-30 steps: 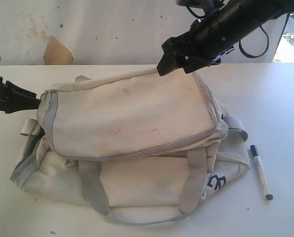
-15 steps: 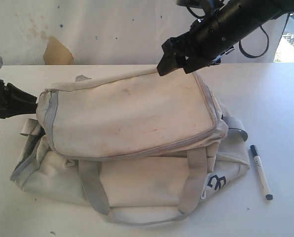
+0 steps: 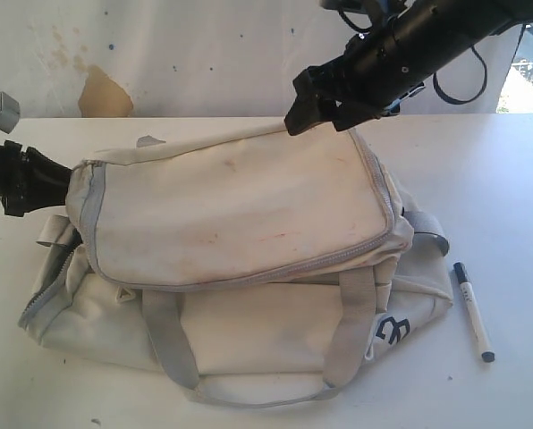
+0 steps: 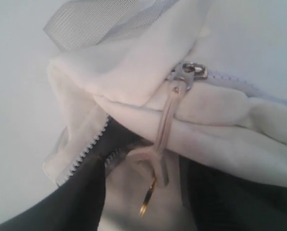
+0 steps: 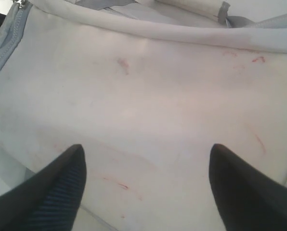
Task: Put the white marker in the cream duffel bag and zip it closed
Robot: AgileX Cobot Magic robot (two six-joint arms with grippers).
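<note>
Lately still: the cream duffel bag [image 3: 240, 223], flap down on the table [image 3: 517, 179]. Hovering over that flap with the right gripper [image 3: 318, 118], jaws spread wide. Narrowed the left gripper [image 3: 56, 181] around the zipper pull [image 4: 165, 130]; cannot tell whether clamped. Left the white marker [image 3: 473, 311] outside, beside the logo end. Unzipping apparently underway, insertion not begun.

cream duffel bag [image 3: 240, 206]: off-white, reddish smudges | white marker [image 3: 470, 308]: dark cap
</note>
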